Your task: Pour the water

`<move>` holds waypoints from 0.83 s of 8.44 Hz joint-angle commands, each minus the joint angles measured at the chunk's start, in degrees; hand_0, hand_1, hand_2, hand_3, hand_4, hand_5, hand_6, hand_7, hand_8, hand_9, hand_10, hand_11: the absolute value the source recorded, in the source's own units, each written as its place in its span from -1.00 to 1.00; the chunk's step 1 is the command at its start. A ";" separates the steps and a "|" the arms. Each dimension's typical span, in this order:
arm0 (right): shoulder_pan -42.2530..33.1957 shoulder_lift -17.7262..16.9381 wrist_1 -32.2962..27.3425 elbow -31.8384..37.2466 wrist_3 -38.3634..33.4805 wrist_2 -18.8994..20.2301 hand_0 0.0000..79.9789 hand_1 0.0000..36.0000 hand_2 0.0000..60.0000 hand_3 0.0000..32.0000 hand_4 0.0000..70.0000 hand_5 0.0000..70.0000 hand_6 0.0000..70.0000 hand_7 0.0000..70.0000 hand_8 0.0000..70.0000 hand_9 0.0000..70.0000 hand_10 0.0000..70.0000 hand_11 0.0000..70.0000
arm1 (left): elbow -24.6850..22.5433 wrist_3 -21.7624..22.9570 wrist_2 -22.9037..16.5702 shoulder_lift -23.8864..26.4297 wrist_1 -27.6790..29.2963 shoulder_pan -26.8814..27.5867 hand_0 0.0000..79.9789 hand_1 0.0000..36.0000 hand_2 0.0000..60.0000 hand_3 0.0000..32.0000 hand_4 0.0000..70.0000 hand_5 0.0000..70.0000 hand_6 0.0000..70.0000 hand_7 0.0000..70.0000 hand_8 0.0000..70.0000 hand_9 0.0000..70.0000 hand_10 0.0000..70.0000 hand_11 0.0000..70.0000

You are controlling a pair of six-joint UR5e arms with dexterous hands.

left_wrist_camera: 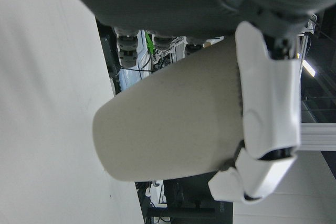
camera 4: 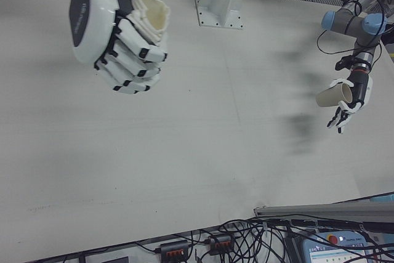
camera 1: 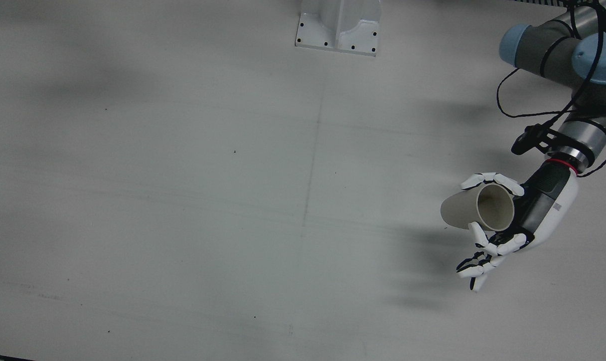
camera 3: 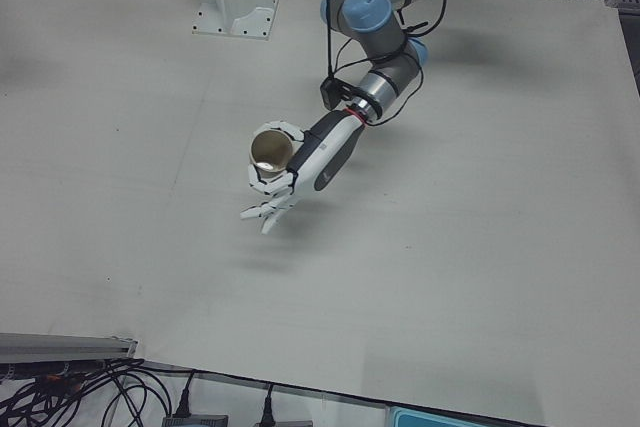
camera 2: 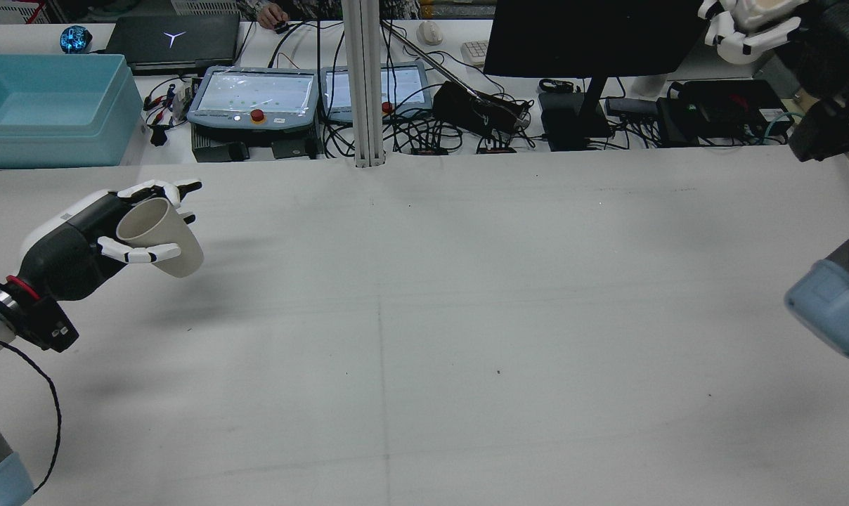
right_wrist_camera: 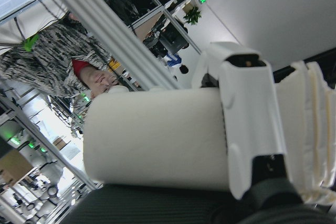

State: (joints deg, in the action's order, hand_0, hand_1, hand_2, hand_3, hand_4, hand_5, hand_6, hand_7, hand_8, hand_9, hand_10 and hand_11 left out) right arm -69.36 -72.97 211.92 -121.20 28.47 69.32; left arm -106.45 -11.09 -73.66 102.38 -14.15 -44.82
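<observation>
Two cups: left hand grips one, right hand another.

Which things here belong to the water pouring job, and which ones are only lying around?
Belong to the job:
left hand, holding a beige cup
right hand, holding a white cup

Just lying about:
blue bin
laptop
two teach pendants
monitor

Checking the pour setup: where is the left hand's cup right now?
The cup is held in the left hand, roughly upright above the table; it sits at the front view's right edge and the rear view's left edge.
</observation>
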 commanded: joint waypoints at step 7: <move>-5.44 -7.31 -65.54 67.76 -17.05 5.82 1.00 1.00 1.00 -1.00 -0.44 1.00 0.59 1.00 0.36 0.74 0.48 1.00 | 8.81 -4.37 -15.99 -22.21 27.49 -23.65 0.42 0.83 1.00 -1.00 -0.08 1.00 -0.69 -0.41 -0.90 -0.91 -0.80 -0.64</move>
State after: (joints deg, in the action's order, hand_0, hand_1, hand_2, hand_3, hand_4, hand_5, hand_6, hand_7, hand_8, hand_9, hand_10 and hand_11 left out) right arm -77.41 -86.66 158.40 -75.62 11.52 75.34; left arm -99.89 -14.20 -88.60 83.57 8.71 -67.44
